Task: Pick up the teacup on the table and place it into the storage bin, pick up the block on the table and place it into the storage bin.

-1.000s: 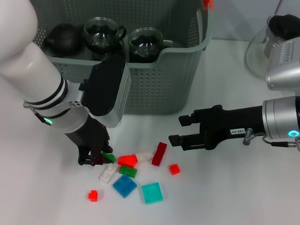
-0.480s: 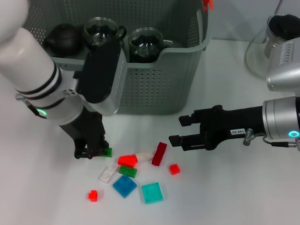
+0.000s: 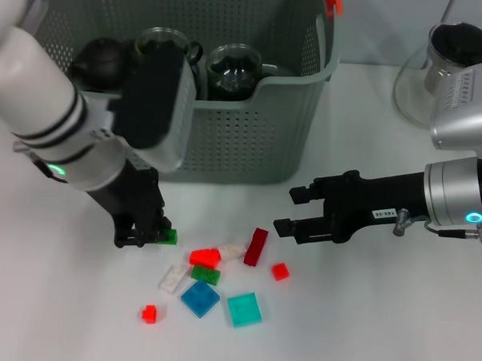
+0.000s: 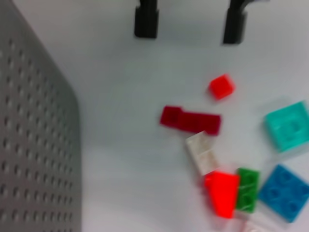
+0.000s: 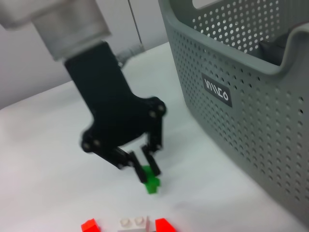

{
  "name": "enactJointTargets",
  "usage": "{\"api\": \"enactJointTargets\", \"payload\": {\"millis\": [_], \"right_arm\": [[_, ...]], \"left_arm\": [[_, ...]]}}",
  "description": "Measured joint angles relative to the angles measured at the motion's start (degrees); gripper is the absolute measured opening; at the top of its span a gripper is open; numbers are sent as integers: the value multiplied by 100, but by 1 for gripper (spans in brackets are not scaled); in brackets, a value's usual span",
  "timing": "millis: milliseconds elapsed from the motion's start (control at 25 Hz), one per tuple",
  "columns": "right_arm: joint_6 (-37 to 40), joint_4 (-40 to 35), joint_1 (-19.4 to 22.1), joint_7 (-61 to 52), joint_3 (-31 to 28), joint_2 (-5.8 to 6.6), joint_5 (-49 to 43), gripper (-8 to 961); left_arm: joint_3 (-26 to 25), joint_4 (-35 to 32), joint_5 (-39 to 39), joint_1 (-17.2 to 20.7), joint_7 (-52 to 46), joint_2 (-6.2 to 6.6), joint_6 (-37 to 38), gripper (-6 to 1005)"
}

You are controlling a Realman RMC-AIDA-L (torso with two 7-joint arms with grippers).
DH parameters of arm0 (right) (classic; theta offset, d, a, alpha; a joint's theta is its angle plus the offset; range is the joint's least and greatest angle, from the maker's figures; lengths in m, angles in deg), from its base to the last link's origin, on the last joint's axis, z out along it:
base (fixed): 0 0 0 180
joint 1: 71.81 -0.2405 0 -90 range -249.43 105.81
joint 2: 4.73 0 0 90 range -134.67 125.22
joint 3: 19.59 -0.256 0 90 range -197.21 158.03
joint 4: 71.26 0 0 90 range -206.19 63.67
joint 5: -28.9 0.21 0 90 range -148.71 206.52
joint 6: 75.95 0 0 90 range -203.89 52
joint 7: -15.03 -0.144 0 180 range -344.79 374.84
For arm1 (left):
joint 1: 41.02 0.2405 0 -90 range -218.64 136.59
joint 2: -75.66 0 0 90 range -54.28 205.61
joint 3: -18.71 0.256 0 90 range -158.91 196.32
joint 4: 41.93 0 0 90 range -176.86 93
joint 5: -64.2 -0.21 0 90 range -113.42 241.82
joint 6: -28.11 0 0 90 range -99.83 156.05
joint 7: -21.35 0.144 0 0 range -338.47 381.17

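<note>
Head view: my left gripper [image 3: 146, 239] was low over the white tabletop [image 3: 59, 316], just in front of the large grey-green perforated plastic storage bin [image 3: 251, 141], fingers pinched narrow on a small bright green plastic block [image 3: 170, 236]. Block looked held at one end, sticking out toward the loose pile. I judged it at or barely off the table surface, can't say which. Step in hand, my read: the block pick. Next move calls for a lift high enough to clear the bin's front wall, then travel toward the far edge and release over the bin. Risk: the grip is on a corner, so the block could twist out. Dark glass teacups [image 3: 230, 68] already sat inside the bin, so the cup half looked done. My right gripper [image 3: 292, 211] hovered nearer the right edge, fingers spread, holding nothing, just beside a dark red long brick [image 3: 256, 247]. Other bricks lay near the front edge: red, white, blue square [image 3: 200, 298], teal square [image 3: 243, 309].

Left wrist view: my own fingers not shown. Bin wall, the pile, and the right gripper's two black fingertips [image 4: 146, 21] well apart.

Right wrist view: left gripper [image 5: 147, 166] closed on the green block [image 5: 152, 183], which was small, studded, glossy, roughly cube-like. Bin's black label [image 5: 217, 90] faced the camera.
</note>
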Motion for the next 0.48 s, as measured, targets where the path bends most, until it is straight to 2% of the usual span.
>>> {"api": "enactJointTargets", "payload": {"millis": [160,320,360,480], "right_arm": [[41,0,19,2,-28,20,0,713],[125,0,25,14,-92,45,0,713],[143,0,27,19,-107,48,0,713],[192,0,28,20,-144,52,0,713]], "left_arm": [[-742,-498,249,-67,40,26,999,97],[-1783,-815,700,-252,37,178,1953,96],[-1783,-815,700,-252,37,178,1953,96],[-2734,-908,1233,-459,-142,392,2392,95]]}}
